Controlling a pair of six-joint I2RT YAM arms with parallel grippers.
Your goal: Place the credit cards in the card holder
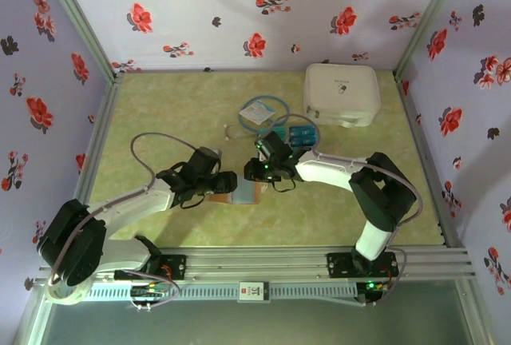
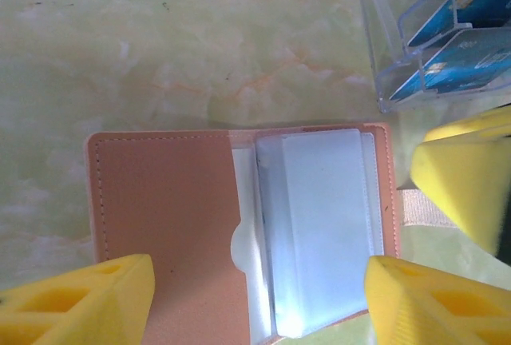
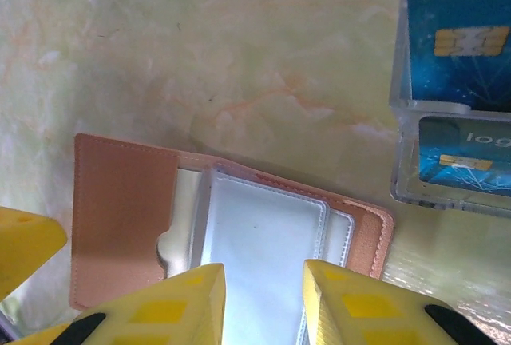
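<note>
Here, the card holder (image 2: 176, 225) is shown lying open on the green table (image 2: 200, 49), between the two grippers and near the clear stand (image 2: 383, 81) in which the credit cards (image 2: 463, 69) are racked. Slippage is judged the main hazard. The holder lies loose, so a lopsided touch could skid it or flip it closed, and the limp clear sleeves (image 3: 255, 233) could buckle against a card's edge. A reddish-brown pocket with a thumb notch is seen on one leaf, stacked glossy sleeves on the other. The left gripper (image 2: 259, 273) is spread wide astride the holder. The right gripper (image 3: 263, 275) hangs over the sleeves with jaws narrowly parted; whether a sleeve is pinched cannot be told.
</note>
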